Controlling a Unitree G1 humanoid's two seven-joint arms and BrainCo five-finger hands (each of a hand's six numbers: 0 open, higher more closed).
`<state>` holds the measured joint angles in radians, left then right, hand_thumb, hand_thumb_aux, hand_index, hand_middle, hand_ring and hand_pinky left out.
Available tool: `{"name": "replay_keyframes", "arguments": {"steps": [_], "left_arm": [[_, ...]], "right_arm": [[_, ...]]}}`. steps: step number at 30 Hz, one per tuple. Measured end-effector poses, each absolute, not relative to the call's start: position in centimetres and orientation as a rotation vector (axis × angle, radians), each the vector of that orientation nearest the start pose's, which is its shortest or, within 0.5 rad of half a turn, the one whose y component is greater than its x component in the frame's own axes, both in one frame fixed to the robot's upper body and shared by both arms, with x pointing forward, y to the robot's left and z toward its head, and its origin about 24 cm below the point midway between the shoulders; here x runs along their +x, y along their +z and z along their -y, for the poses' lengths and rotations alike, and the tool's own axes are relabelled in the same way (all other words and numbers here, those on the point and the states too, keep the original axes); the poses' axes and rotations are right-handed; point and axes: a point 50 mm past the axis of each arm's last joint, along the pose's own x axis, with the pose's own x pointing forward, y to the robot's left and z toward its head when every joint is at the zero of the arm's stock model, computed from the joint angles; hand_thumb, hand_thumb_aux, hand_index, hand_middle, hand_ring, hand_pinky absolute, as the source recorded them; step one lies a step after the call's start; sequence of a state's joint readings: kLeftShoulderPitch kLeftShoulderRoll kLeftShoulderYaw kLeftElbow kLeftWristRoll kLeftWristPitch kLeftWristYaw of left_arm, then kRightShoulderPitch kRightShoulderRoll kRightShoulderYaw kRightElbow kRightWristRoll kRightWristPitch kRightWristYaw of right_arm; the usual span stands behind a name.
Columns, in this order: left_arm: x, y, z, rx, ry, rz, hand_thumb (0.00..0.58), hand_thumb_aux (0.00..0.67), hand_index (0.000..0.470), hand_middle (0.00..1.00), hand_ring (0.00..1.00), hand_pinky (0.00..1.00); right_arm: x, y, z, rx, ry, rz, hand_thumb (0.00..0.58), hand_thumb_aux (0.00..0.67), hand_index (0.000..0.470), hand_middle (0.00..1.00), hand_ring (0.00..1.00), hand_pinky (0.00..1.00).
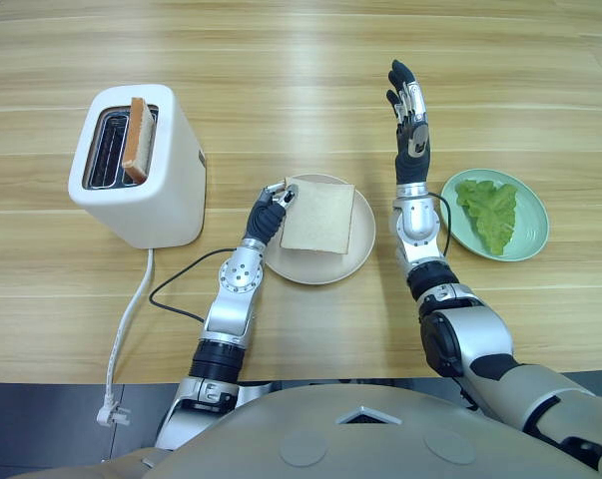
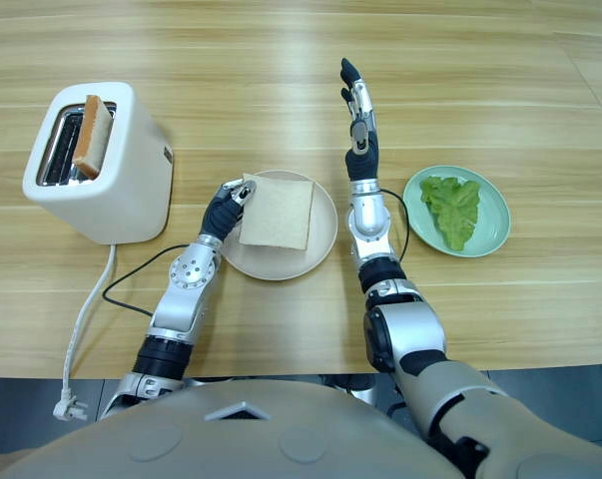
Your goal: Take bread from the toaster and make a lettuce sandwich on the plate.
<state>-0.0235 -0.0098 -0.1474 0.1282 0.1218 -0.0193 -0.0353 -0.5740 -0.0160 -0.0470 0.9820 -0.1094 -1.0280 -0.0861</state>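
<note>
The browned bread slice [image 1: 139,138] standing in the white box-shaped toaster [image 1: 171,190] has its lower part sunk in the slot, hidden. The pale square bread slice [image 1: 318,218] covers most of the round beige plate [image 1: 365,244] — its far-left corner, pinched by the left hand [image 1: 268,214], hides whatever fingers lie beneath.

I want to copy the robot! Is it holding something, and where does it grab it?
Left hand grips the bread slice by its upper-left corner; right hand holds nothing.

Left hand [image 1: 269,212] grips the bread slice [image 1: 320,222] by its corner; right hand [image 1: 410,118] held forward, fingers straight.
</note>
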Motion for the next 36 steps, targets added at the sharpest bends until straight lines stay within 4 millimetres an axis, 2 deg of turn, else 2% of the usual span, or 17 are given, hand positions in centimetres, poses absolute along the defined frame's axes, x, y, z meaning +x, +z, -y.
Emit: {"name": "replay_keyframes", "arguments": {"steps": [1, 8, 15, 18, 23, 29, 31, 33, 36], "left_arm": [[25.3, 1.8, -10.6, 0.123, -0.198, -0.080, 0.000, 0.000, 0.000, 1.00, 1.00, 1.00], [25.2, 1.3, -10.5, 0.134, -0.201, -0.102, 0.000, 0.000, 0.000, 1.00, 1.00, 1.00], [25.4, 1.9, -11.3, 0.187, -0.160, -0.061, 0.000, 0.000, 0.000, 1.00, 1.00, 1.00], [25.8, 3.6, -12.6, 0.266, -0.101, 0.035, 0.000, 0.000, 0.000, 1.00, 1.00, 1.00], [26.2, 8.8, -15.0, 0.459, 0.051, 0.294, 0.000, 0.000, 0.000, 1.00, 1.00, 1.00], [24.9, 14.2, -16.4, 0.605, 0.202, 0.542, 0.000, 0.000, 0.000, 1.00, 1.00, 1.00], [24.6, 14.9, -16.3, 0.618, 0.220, 0.579, 0.000, 0.000, 0.000, 1.00, 1.00, 1.00], [24.6, 14.6, -16.0, 0.602, 0.209, 0.571, 0.000, 0.000, 0.000, 1.00, 1.00, 1.00], [24.9, 13.4, -14.6, 0.513, 0.133, 0.534, 0.000, 0.000, 0.000, 1.00, 1.00, 1.00]], "right_arm": [[32.1, 7.7, 11.7, -0.057, 0.099, 0.604, 0.000, 0.000, 0.000, 0.00, 0.00, 0.00], [32.1, 7.7, 11.7, -0.057, 0.100, 0.604, 0.000, 0.000, 0.000, 0.00, 0.00, 0.00], [32.1, 7.7, 11.6, -0.058, 0.104, 0.605, 0.000, 0.000, 0.000, 0.00, 0.00, 0.00], [32.1, 7.7, 11.6, -0.059, 0.105, 0.606, 0.000, 0.000, 0.000, 0.00, 0.00, 0.00], [32.1, 7.7, 11.6, -0.059, 0.107, 0.606, 0.000, 0.000, 0.000, 0.00, 0.00, 0.00], [32.1, 7.7, 11.7, -0.060, 0.109, 0.606, 0.000, 0.000, 0.000, 0.00, 0.00, 0.00], [32.1, 7.7, 11.7, -0.063, 0.108, 0.607, 0.000, 0.000, 0.000, 0.00, 0.00, 0.00], [32.1, 7.8, 12.0, -0.071, 0.102, 0.614, 0.000, 0.000, 0.000, 0.00, 0.00, 0.00], [32.2, 8.9, 14.0, -0.149, 0.070, 0.656, 0.000, 0.000, 0.000, 0.00, 0.00, 0.00]]}}
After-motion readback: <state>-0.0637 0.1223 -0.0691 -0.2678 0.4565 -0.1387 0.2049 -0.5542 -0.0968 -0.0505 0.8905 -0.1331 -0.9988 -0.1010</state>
